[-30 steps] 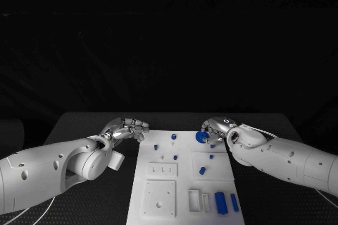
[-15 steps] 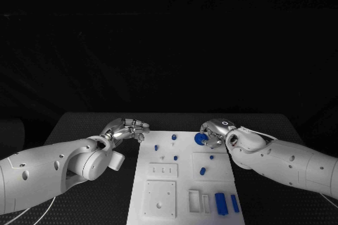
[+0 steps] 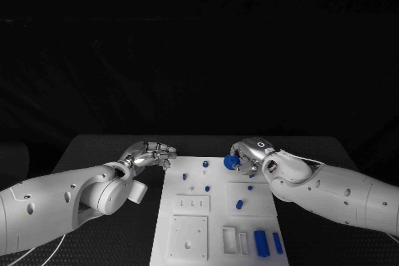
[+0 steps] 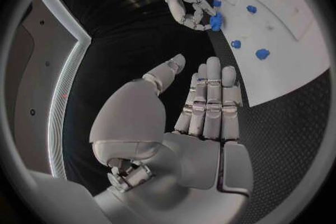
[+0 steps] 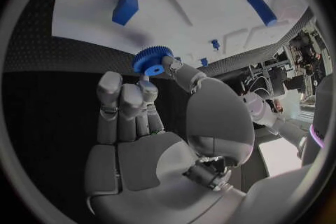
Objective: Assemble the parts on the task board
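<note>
Where the robot's head camera looks down, a black table (image 3: 108, 148) carries a long white task board (image 3: 218, 220) between two white arms.

Right hand: the right hand (image 3: 247, 156) is over the far end of the board, near its right corner, with thumb and a finger pinching a blue toothed gear (image 3: 232, 161); the other fingers stand close together beside it. In the right wrist view the gear (image 5: 152, 60) sits at the fingertips, with the board's far edge behind it.

Left hand: the left hand (image 3: 151, 154) is over the bare table just beside the board's far left corner. It holds nothing; in its wrist view the fingers (image 4: 210, 95) are straight and side by side, the thumb apart.

Task's thing: the gear is held in the right hand, above the board's far end.

Around the gear: a small blue peg (image 3: 205, 163) stands on the board just left of it, and a part of the right hand hides the board beneath.

Count of blue parts on the board: six small pegs across the far half, (image 3: 184, 175), (image 3: 207, 188), (image 3: 249, 187), (image 3: 239, 204) and the first named; two long bars, (image 3: 261, 243) and (image 3: 277, 242), lie side by side at the near right.

Raised white blocks: several on the near half; one square block (image 3: 188, 236) shows a round hole.
</note>
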Available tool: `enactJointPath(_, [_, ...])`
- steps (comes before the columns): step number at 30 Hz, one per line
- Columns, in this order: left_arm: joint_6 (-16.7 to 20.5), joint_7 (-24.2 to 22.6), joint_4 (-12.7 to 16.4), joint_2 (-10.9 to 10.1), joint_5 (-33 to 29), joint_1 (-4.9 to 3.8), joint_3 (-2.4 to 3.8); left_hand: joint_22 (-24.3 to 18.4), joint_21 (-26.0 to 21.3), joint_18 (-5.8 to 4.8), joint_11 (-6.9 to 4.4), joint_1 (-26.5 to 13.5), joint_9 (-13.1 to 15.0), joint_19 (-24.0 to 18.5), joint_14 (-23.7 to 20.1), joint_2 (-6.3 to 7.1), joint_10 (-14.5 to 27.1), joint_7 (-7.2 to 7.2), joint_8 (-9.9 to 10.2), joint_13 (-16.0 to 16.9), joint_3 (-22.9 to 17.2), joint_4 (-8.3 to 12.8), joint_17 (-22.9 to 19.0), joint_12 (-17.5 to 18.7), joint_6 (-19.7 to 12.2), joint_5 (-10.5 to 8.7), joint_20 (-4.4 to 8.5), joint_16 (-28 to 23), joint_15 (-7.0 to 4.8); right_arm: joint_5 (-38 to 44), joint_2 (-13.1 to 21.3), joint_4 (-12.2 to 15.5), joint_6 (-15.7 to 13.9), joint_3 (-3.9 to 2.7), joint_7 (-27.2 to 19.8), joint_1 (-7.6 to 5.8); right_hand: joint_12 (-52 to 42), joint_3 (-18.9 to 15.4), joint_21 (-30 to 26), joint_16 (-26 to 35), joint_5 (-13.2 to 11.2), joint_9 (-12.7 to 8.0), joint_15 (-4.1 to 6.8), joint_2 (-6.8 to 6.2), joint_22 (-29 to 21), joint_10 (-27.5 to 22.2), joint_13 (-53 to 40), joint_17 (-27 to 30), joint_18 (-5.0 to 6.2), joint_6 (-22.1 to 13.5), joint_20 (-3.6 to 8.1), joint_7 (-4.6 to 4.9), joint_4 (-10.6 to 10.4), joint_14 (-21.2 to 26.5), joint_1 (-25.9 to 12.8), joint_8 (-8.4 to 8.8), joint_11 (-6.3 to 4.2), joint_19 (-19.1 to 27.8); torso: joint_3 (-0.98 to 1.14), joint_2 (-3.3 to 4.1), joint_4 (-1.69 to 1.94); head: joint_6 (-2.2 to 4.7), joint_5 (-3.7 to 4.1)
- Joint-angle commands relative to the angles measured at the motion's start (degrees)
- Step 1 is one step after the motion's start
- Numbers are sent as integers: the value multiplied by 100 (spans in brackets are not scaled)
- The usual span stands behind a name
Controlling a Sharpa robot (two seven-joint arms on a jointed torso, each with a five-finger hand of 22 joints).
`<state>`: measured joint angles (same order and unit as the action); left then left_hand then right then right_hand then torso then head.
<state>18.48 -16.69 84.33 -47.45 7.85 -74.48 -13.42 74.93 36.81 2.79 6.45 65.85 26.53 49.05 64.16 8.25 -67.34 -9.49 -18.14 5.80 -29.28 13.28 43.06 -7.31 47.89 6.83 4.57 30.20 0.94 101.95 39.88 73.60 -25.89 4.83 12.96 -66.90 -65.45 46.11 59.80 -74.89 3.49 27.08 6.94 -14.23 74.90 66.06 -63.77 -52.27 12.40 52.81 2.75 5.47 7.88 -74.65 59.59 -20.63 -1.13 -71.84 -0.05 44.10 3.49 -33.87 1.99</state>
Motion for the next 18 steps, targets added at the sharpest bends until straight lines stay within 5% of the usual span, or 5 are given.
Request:
enactJointPath(1, [-29,-50,-3,14,19,-7,6,71,36,93,11,-56,8,-31,-13,-9,9,-8,35,5,-34,7,7,38,-15,-14,5,-34,11,551,-45,124,-203,-3,254,-2,-20,9,41,20,-40,9,32,-57,89,29,10,-10,260,663,17,-41,-38,-4,-1,28,-16,-28,0,1,7,15,2])
enactJointPath(18, [-28,-53,9,25,19,-7,6,70,39,93,13,-57,8,-31,-11,-11,20,-7,37,5,-35,8,11,45,-19,-13,5,-36,11,1232,-649,209,-241,43,407,30,-14,97,60,24,-58,28,32,-168,85,51,22,-30,260,675,19,-44,-124,-9,33,36,-19,-41,-12,15,28,41,-82])
